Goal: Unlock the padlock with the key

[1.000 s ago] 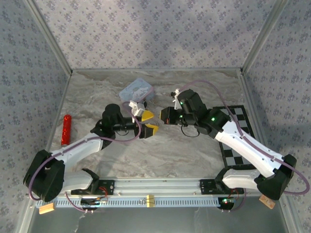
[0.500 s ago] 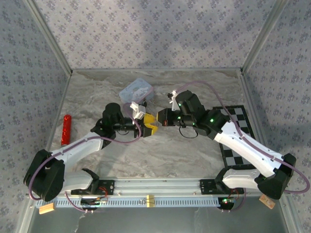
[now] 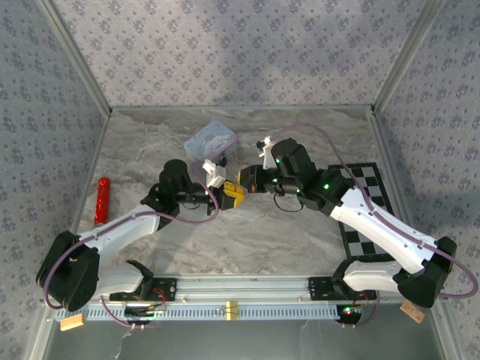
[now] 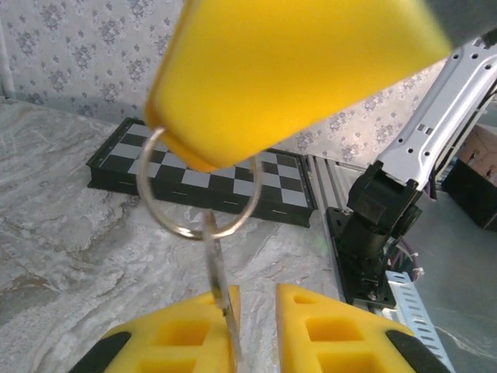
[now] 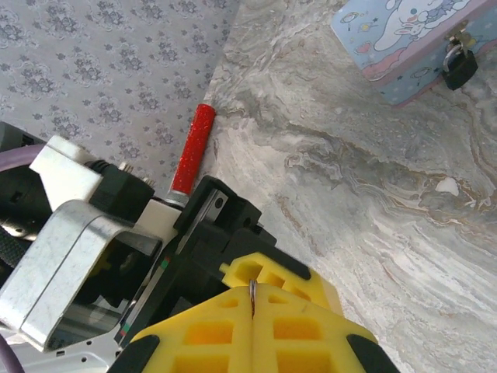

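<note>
The step in hand looks like a handover of the key above the middle of the bench. The right fingers are pressed together on the thin key ring. The key hangs down from it into the narrow gap between the left fingers. These stand slightly apart, and the blade lies against the inner edge of one of them without being pinched.

To do this well, the left fingers should close squarely on the flat of the key, low enough that the toothed end is left sticking out. The right fingers should let go of the ring only once that grip is firm. The key swings freely on the ring, so a slow squeeze is safer than a snap.

The fingers are soft-looking yellow blocks with moulded pockets, which should give a little. The key is a flat sliver of bright metal and the ring a thin wire loop, both slippery.

The padlock is small, dark and rounded. It hangs by its shackle from the clasp of a pastel cartoon tin on the far part of the marbled bench, well apart from the key.
</note>
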`<action>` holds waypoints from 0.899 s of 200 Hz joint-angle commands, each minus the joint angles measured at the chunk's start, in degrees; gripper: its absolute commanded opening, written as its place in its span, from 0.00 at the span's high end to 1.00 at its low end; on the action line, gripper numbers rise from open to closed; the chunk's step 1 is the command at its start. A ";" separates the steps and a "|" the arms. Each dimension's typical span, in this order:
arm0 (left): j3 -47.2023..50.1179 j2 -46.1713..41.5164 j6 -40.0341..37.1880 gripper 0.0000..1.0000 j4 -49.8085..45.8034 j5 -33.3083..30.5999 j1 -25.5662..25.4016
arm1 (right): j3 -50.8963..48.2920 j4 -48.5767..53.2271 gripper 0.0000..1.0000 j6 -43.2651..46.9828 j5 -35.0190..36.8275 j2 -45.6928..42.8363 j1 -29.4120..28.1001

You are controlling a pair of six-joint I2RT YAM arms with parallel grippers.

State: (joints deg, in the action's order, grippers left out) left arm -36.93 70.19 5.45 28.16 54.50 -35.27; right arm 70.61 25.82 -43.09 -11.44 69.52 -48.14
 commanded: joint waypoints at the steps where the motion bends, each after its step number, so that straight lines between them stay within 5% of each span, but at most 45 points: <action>1: -2.09 -1.64 -1.41 0.85 -0.12 1.69 -0.37 | -1.23 -0.40 1.00 -1.02 0.97 -0.16 0.18; 65: -3.67 -2.21 -1.92 1.00 -3.45 -0.74 -0.33 | -2.71 -0.25 1.00 -1.56 2.45 -1.47 0.68; 118: -4.87 -1.57 -2.46 1.00 -7.08 -2.64 0.26 | -4.55 0.65 1.00 -0.34 2.96 -2.49 0.70; 156: -8.99 0.19 -5.90 1.00 -18.18 -2.99 0.72 | -7.71 2.67 0.67 6.13 3.55 -6.59 2.74; 180: -11.92 1.69 -8.65 1.00 -25.85 -3.69 0.72 | -14.14 -3.24 0.57 11.87 -0.79 -11.12 6.46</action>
State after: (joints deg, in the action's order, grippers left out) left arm -45.19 70.48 1.28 11.73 51.00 -34.76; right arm 61.54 25.34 -38.61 -9.32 62.92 -44.71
